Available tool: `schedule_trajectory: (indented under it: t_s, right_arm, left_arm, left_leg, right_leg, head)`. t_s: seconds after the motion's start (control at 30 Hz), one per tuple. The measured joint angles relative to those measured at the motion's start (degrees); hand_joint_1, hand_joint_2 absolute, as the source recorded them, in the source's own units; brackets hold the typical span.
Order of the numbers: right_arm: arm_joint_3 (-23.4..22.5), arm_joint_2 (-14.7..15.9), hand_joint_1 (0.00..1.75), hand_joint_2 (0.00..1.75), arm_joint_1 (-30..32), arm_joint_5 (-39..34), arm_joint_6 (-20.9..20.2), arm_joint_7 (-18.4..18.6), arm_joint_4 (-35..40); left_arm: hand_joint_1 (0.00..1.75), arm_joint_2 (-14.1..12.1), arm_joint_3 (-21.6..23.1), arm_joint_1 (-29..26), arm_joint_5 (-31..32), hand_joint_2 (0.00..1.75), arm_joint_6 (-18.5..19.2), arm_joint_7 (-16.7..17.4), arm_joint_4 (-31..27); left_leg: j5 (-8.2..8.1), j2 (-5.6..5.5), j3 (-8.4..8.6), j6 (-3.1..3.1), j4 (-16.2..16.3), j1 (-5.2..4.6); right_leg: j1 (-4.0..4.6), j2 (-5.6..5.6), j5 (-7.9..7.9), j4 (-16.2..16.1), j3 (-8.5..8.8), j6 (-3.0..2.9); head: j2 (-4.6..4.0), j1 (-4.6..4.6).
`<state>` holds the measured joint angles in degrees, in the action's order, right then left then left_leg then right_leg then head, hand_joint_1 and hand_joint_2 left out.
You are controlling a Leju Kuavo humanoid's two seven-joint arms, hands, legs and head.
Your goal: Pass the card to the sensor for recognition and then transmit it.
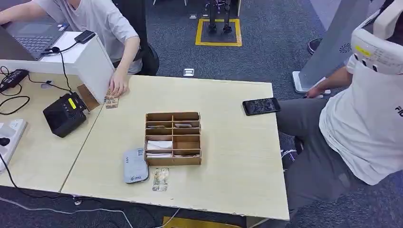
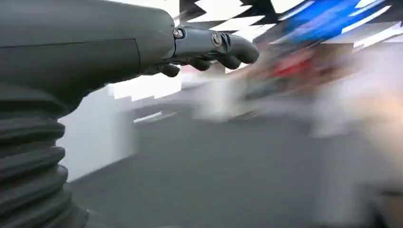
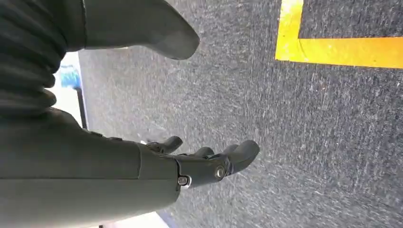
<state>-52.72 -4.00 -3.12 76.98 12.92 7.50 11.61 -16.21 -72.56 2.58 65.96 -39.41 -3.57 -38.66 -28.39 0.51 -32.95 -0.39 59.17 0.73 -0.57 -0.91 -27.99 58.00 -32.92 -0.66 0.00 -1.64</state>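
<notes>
While the right arm hangs off the bench (image 1: 228,180) and the left is raised, you've got the left robot hand (image 2: 209,50) w/ fingers loosely apart, holding nothing, and the right robot hand (image 3: 199,161) likewise released above grey carpet. Card (image 1: 160,179) lies lower centre of frame, just below the wooden organizer (image 1: 173,138), beside the grey sensor (image 1: 135,165).

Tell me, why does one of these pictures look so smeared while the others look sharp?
Left wrist view: the background is streaked with motion blur, though the left robot hand stays crisp. Right wrist view: the right robot hand and carpet are sharp. Head view: evenly lit and clear across the table.
</notes>
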Motion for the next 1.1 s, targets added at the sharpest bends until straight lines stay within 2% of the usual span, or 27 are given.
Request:
schedule_trajectory:
  t_s: [0.03,0.07,0.1,0.2,0.33,0.43,0.5,0.57,0.67,0.83,1.1]
  right_arm:
    - [-0.26,0.0,0.0,1.75,0.01,-0.02,0.02,0.06,0.04]
    - [-0.44,0.0,0.0,1.75,0.01,0.0,0.02,0.18,0.07]
    - [-0.54,0.0,0.0,1.75,0.0,0.0,0.02,0.2,0.07]
    - [-0.92,0.0,0.0,1.75,-0.23,0.0,0.02,0.2,0.15]
    - [-1.22,0.0,0.0,1.75,-0.34,0.0,0.02,0.2,0.24]
    - [-1.4,0.0,0.0,1.75,-0.35,-0.04,0.04,0.5,0.35]
    - [-1.73,0.0,0.0,1.75,-0.34,-0.28,0.09,0.63,0.74]
    - [-2.03,0.0,0.0,1.75,-0.36,-0.81,0.59,0.59,0.76]
    - [-2.97,0.0,0.0,1.75,-0.36,-2.49,0.61,0.61,0.81]
    - [-1.53,0.02,0.0,1.75,0.12,-6.87,-0.09,0.35,1.31]
    - [3.57,0.22,0.0,1.75,1.31,-15.41,-1.51,-0.57,2.56]
  left_arm:
    - [0.0,2.6,-3.03,-0.21,4.12,1.75,-0.05,8.5,0.63]
    - [0.0,4.28,-4.83,-0.25,6.11,1.75,-0.07,12.71,1.24]
    - [0.0,6.13,-6.49,-0.29,7.19,1.75,-0.09,15.29,2.2]
    - [0.0,8.87,-9.59,-0.26,7.81,1.75,-0.09,14.02,3.49]
    - [0.0,10.31,-11.75,-0.08,8.01,1.75,-0.09,13.91,4.3]
    - [0.0,11.87,-13.01,0.11,7.45,1.75,-0.09,16.83,5.68]
    - [0.0,14.22,-13.96,0.59,4.37,1.75,-0.13,19.9,6.34]
    - [0.0,17.12,-14.43,0.94,3.58,1.75,-0.15,21.58,6.51]
    - [0.0,20.92,-14.74,1.6,1.6,1.75,-0.13,20.91,8.26]
    - [0.0,22.72,-12.36,1.84,-2.45,1.75,1.34,19.68,9.68]
    - [0.0,23.2,-4.24,1.05,-10.18,1.75,5.93,17.69,10.6]
  left_leg:
    - [0.01,-0.04,0.0,0.02,0.01,-0.03]
    - [0.02,-0.18,-0.02,0.03,0.02,-0.02]
    - [0.0,-0.32,-0.07,0.05,0.08,0.07]
    - [-0.03,-0.56,-0.04,0.11,0.11,0.01]
    - [-0.03,-0.54,0.04,0.11,0.11,0.03]
    - [-0.03,-0.54,0.08,0.11,0.11,0.01]
    - [-0.01,-0.54,0.1,0.13,0.1,-0.02]
    - [-0.01,-0.54,0.1,0.13,0.11,-0.03]
    - [0.0,-0.57,0.09,0.19,0.14,-0.08]
    - [-0.03,-0.53,0.16,0.23,0.14,-0.05]
    - [-0.03,-0.54,0.16,0.22,0.12,0.0]
  right_leg:
    - [-0.03,0.01,-0.02,-0.01,0.01,0.03]
    - [-0.03,0.16,-0.09,-0.03,0.04,0.15]
    - [0.04,0.32,-0.1,-0.05,0.12,0.16]
    - [0.02,0.61,-0.12,-0.07,0.27,0.19]
    - [0.01,0.59,-0.11,-0.07,0.34,0.19]
    - [0.0,0.6,-0.11,-0.07,0.35,0.18]
    - [-0.03,0.61,-0.11,-0.07,0.35,0.19]
    - [-0.03,0.6,-0.1,-0.07,0.37,0.2]
    - [-0.04,0.62,-0.09,-0.09,0.38,0.23]
    - [-0.05,0.59,-0.08,-0.09,0.39,0.23]
    - [-0.01,0.59,-0.09,-0.05,0.39,0.22]
  head:
    - [0.0,-0.02]
    - [0.0,0.0]
    - [0.0,-0.04]
    - [0.0,0.24]
    - [0.0,0.24]
    - [0.0,0.22]
    - [0.0,0.22]
    - [0.0,0.22]
    - [0.0,0.2]
    - [0.0,0.22]
    - [0.0,0.22]
